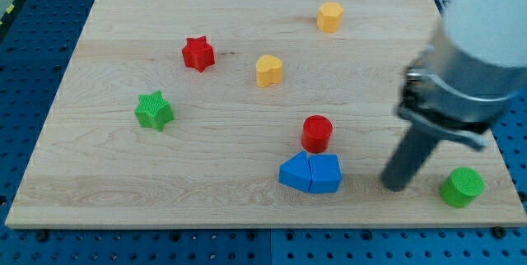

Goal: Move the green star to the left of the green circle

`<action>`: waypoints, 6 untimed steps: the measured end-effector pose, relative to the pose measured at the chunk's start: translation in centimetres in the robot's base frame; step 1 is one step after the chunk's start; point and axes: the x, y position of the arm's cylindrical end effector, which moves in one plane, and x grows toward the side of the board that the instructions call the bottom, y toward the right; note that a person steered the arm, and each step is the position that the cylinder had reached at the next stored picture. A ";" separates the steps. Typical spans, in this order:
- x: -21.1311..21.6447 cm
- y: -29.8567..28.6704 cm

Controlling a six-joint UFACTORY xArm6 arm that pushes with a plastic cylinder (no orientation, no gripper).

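Note:
The green star (pixel 154 110) lies on the wooden board (pixel 123 191) at the view's left. The green circle (pixel 462 187) stands at the view's bottom right, near the board's right edge. My tip (pixel 397 187) is the lower end of the dark rod, resting on the board just left of the green circle with a small gap between them, and right of the blue blocks. It is far from the green star, which lies across the board to the left.
A red star (pixel 198 53) lies above and to the right of the green star. A yellow heart (pixel 268 71) is near the middle and a yellow hexagon (pixel 329 16) at the top. A red cylinder (pixel 317 133) stands just above two touching blue blocks (pixel 310 174).

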 end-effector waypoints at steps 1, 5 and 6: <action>0.0 -6.0; 3.9 -9.5; 3.9 -21.0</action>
